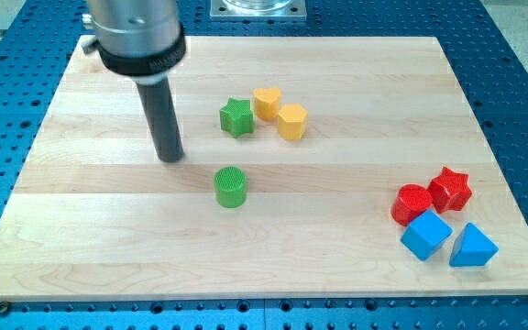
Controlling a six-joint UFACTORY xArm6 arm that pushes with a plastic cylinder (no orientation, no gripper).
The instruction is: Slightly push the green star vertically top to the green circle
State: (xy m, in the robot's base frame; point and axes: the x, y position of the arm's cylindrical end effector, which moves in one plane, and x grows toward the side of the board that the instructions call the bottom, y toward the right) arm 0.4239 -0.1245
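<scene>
My tip rested on the counter, touching nothing, left of both greens. The green star sat just above the green circle, touching a yellow block.

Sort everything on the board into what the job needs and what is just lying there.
Needed: green star; green circle; my tip, left of both blocks, touching neither.

Lying about: yellow heart; yellow hexagon; red circle; red star; blue cube; blue triangle.
</scene>
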